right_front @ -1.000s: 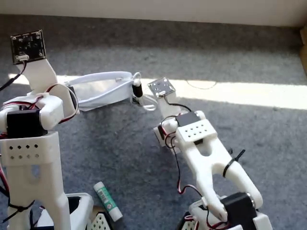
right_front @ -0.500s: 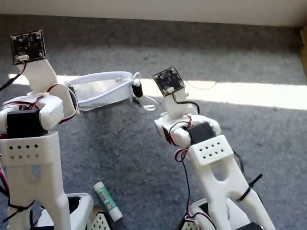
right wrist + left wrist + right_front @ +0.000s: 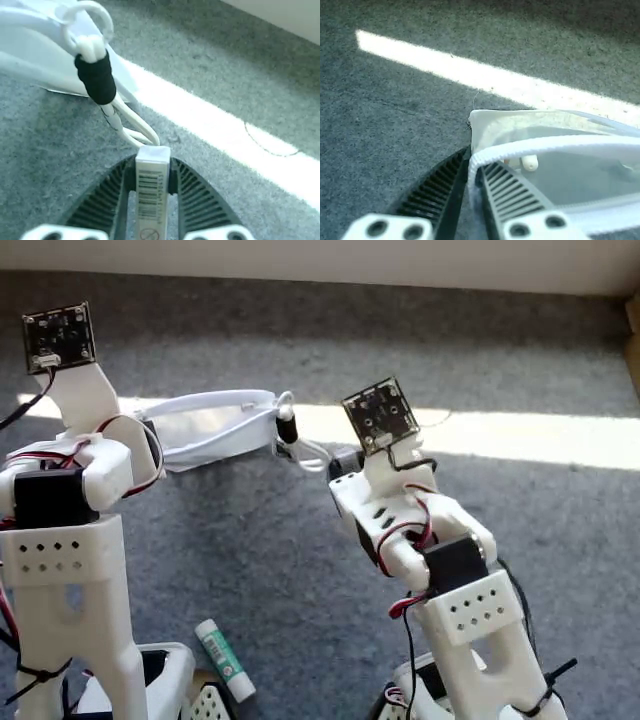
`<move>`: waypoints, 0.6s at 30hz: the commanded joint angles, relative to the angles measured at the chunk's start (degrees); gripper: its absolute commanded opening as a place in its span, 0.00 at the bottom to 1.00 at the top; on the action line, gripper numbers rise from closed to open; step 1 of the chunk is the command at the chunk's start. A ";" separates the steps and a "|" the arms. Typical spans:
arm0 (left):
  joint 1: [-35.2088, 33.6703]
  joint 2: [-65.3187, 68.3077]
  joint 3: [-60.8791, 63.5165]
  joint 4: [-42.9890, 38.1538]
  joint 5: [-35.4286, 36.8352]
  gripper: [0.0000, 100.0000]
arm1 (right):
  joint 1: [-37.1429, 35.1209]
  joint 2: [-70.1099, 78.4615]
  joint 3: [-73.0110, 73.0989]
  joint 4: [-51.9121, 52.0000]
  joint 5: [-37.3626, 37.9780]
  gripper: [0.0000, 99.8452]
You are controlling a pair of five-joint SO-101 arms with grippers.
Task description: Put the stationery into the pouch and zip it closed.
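Pouch [image 3: 210,430] above the carpet [image 3: 250,560], soft and limp (bound to sag), zip edge pinched by the left gripper [image 3: 474,162]. Best held by that stiffer zipper tape. Right gripper [image 3: 151,165] clamped on a slim barcoded stick [image 3: 150,200], near the pull cord [image 3: 120,120].

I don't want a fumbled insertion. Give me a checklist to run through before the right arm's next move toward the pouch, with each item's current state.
1. Right end effector grips the white barcoded item: ok, it is clamped between both fingers.
2. Left end effector holds the pouch by its zip edge: ok.
3. Pouch mouth open wide enough: cannot tell.
4. Approach path free: not ok, the pull cord lies between the item and the pouch.
5. All stationery collected: not ok, the glue stick lies loose outside the pouch.
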 commanded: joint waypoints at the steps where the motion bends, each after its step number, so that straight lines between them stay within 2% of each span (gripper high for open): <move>1: -0.75 0.22 0.40 -0.26 -0.53 0.01 | -0.66 -4.70 -1.10 0.04 -0.53 0.01; 6: -0.75 0.22 0.40 -0.26 -0.53 0.01 | -6.37 -8.75 -1.19 -1.27 -0.53 0.01; 18: -0.66 0.22 0.40 -0.70 -0.53 0.01 | -15.60 -10.24 -0.75 -24.84 -0.62 0.01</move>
